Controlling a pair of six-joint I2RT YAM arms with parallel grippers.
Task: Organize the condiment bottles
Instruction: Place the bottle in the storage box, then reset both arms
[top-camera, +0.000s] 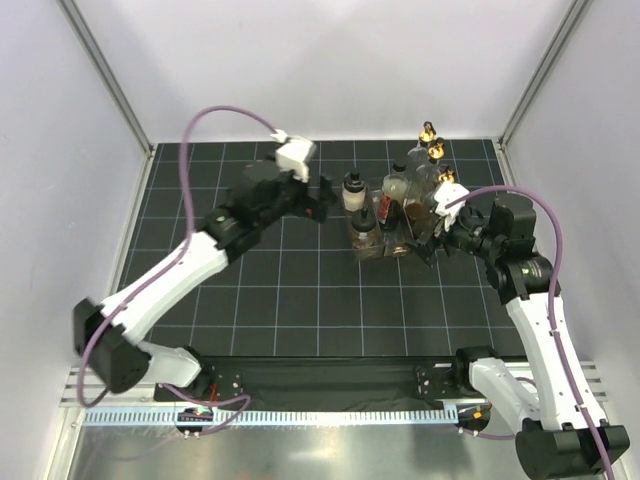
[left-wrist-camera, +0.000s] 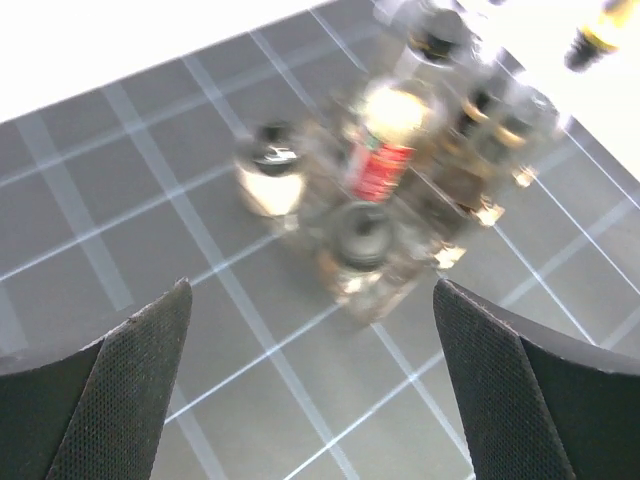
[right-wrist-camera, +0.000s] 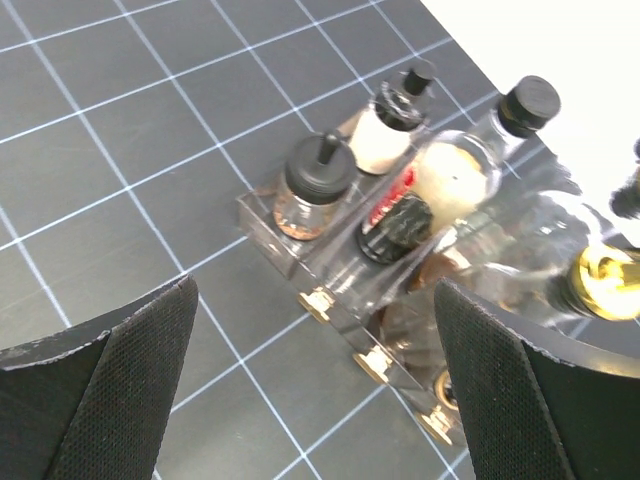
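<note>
Top external view puts the condiment bottles (top-camera: 400, 200) clustered in a clear rack (right-wrist-camera: 265, 225) on the gridded tabletop (top-camera: 250, 290), right of centre toward the upper edge. Tall gold-topped bottles (top-camera: 432, 152) stand at the cluster's upper right, and a black-capped red-sauce bottle (right-wrist-camera: 450, 170) sits mid-cluster. Left jaws gape wide just left of the cluster, holding nothing. Right jaws gape wide at its right side, also holding nothing.

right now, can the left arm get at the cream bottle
Probably yes: the left gripper is open, and the cream bottle stands in the outer row of the rack facing it, with only bare mat between.
</note>
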